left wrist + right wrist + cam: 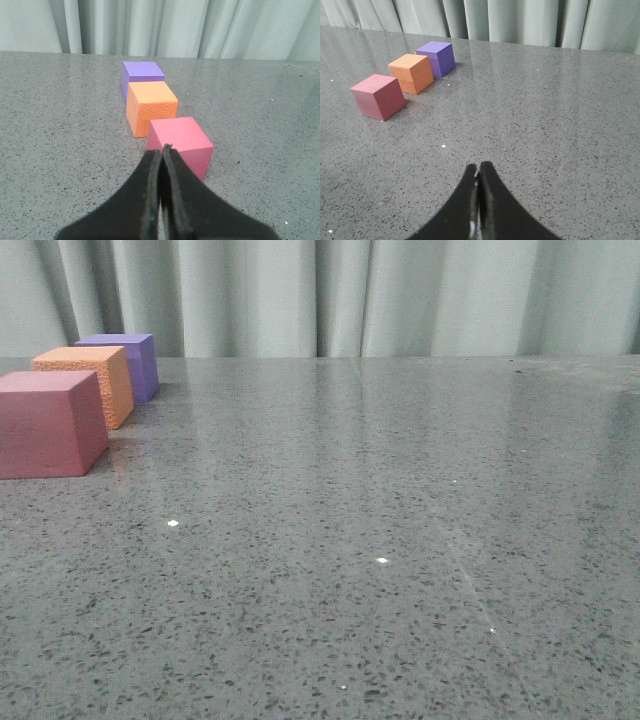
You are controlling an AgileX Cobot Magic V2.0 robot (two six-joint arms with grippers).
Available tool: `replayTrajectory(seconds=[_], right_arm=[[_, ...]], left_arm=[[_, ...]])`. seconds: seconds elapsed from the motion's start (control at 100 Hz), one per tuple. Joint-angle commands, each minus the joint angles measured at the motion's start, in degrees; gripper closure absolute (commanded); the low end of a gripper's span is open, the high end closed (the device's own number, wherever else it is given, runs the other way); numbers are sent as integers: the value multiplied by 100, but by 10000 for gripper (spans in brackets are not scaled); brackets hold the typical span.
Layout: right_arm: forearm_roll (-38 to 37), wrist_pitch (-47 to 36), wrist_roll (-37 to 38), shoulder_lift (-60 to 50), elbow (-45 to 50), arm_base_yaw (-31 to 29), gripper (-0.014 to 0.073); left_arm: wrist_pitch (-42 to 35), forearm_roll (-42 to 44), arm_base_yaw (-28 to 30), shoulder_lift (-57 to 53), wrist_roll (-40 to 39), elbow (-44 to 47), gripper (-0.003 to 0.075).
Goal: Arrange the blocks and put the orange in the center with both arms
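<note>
Three cubes stand in a row on the grey table at the far left of the front view: the pink-red cube (48, 423) nearest, the orange cube (90, 380) in the middle, the purple cube (128, 361) farthest. No gripper shows in the front view. In the left wrist view my left gripper (162, 150) is shut and empty, just short of the pink-red cube (182, 143), with the orange cube (152, 108) and purple cube (141, 76) beyond. In the right wrist view my right gripper (478, 167) is shut and empty, well away from the pink-red (378, 96), orange (412, 73) and purple (437, 58) cubes.
A speckled grey stone table (380, 540) spreads across the front view. Pale grey-green curtains (340, 295) hang behind its far edge.
</note>
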Motion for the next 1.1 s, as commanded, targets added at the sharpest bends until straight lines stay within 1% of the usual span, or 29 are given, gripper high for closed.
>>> replayTrajectory(seconds=[0.0,0.46,0.6,0.68,0.7,0.78,0.9,1.0,1.09], right_arm=[[-93,-488,-51,12,-148,-6,713],[-93,-488,-51,12,-148,-6,713],[-93,-488,-51,12,-148,-6,713],[-93,-488,-51,12,-148,-6,713],[-93,-488,-51,12,-148,-6,713],[-93,-488,-51,12,-148,-6,713],[-93,-488,-51,12,-148,-6,713],[-93,-488,-51,12,-148,-6,713],[-93,-488,-51,12,-148,-6,713]], left_arm=[[-503,-23,-55,22,8,-159,739],[-503,-33,-55,22,8,-159,739],[-656,-87,-39,22,8,-159,739],[-654,-454,144,-26,47,-159,739],[-653,-499,212,-57,151,-157,739],[-653,-524,513,-140,1001,-147,739],[-638,-665,921,-306,1496,-107,739],[-664,-665,1203,-490,1576,76,739],[-741,-675,1325,-680,1576,399,739]])
